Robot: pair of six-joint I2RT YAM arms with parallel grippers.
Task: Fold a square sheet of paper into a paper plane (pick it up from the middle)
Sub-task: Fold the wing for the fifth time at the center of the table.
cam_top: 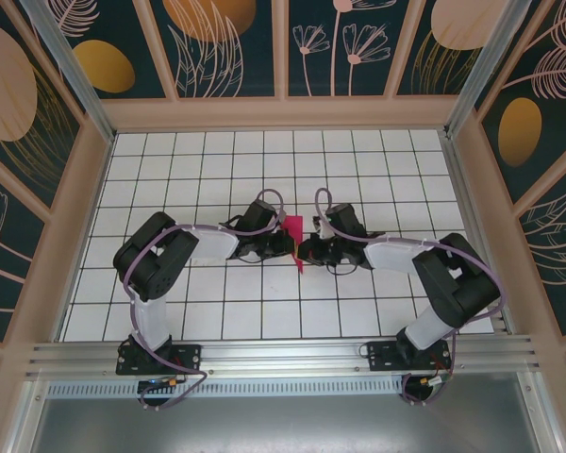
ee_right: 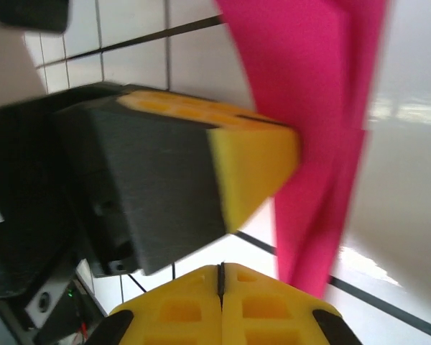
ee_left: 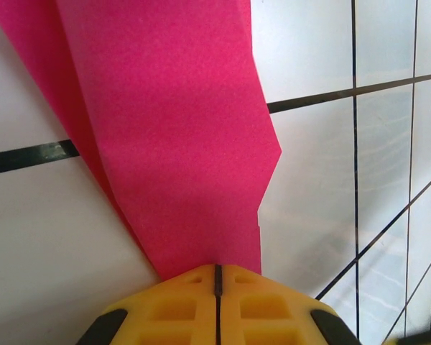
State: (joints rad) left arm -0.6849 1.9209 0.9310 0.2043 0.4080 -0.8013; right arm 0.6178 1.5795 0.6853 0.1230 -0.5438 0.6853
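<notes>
I see the magenta-pink paper (ee_left: 179,129), thin, matte and faintly grainy. It is folded into a layered, tapering shape with a stepped edge, and it stands up between the two grippers over the middle of the glossy white tiled table (cam_top: 208,179). The left gripper (ee_left: 217,277) has its yellow, waffle-moulded tips pressed together on the paper's narrow end. The right gripper (ee_right: 220,277) is closed seam to seam with the paper just beside its tip, and I cannot tell whether it pinches any.

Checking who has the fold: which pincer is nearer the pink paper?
Left. The left pincer is shut on the pink paper, which comes out from between its jaws. The right pincer is shut beside the paper's lower tip, apparently not gripping it.
</notes>
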